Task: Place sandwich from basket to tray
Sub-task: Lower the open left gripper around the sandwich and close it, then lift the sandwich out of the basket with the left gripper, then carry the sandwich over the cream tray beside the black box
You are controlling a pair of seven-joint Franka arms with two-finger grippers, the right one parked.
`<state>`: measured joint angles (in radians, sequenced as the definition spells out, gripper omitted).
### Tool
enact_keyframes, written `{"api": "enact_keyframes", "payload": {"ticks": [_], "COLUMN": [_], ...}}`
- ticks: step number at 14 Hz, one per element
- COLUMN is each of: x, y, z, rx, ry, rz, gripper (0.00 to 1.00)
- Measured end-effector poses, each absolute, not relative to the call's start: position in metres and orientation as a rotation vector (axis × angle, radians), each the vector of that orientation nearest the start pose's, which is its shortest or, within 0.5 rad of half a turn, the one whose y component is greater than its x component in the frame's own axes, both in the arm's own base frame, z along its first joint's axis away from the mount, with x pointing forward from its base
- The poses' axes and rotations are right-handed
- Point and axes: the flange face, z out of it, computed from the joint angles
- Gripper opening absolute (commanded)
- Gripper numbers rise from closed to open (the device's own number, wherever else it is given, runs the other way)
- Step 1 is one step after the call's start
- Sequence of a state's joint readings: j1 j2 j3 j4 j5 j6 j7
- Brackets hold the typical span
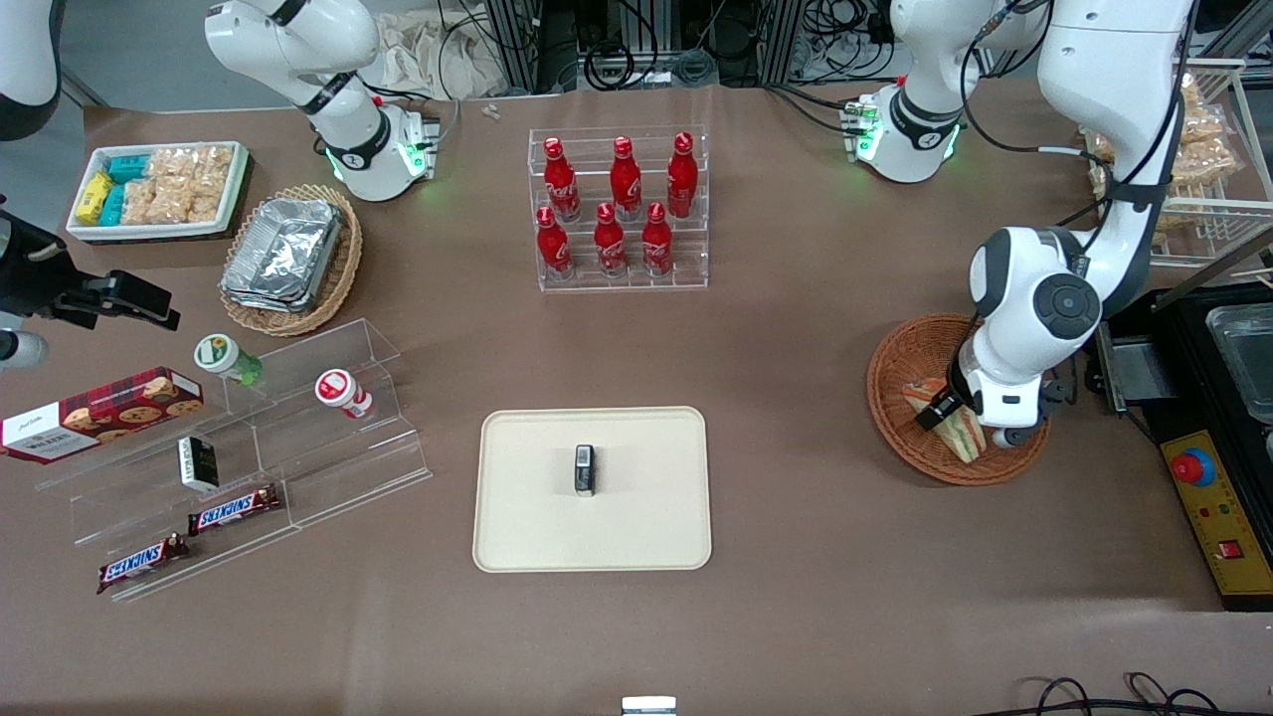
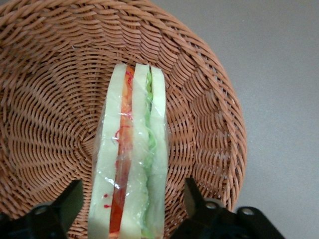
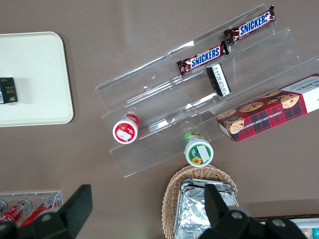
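Straddling sandwich [image 2: 130, 164] in basket [image 2: 50, 99], gripper [image 2: 133, 201] jaws wide apart, no contact yet.

Six red bottles [image 1: 617, 209], two Snickers bars [image 1: 234, 509], two lidded cups [image 1: 343, 391].

It was a robotics lab dressed as a shop counter; cables [image 1: 636, 50] and aluminium framing [image 1: 522, 40] lined the table's [image 1: 796, 617] edge; an emergency-stop box [image 1: 1208, 497] sat well away from the racked cola bottles [image 1: 612, 214] and Snickers bars [image 1: 234, 510].
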<state>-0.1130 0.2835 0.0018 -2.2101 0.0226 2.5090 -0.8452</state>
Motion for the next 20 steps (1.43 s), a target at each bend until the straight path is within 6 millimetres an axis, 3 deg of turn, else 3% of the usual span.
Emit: {"api": "enact_keyframes", "payload": {"ticks": [1, 2, 8, 11, 14, 18, 20], "x": [0.551, 0.551, 0.553, 0.557, 0.570, 0.589, 0.594], "y": [-0.062, -0.062, -0.062, -0.056, -0.044, -0.043, -0.048], "z": [0.251, 0.251, 0.253, 0.269, 0.337, 0.477, 0.537], "rx": [-2.939, -2.942, -2.948, -2.949, -2.952, -2.995, -3.038], "ry": [-1.095, -1.089, -1.078, -1.041, -0.944, -0.740, -0.595], "rz": [-0.032, -0.033, -0.042, -0.019, 0.058, 0.126, 0.094], "gripper": [0.08, 0.00, 0.00, 0.00, 0.00, 0.00, 0.00]}}
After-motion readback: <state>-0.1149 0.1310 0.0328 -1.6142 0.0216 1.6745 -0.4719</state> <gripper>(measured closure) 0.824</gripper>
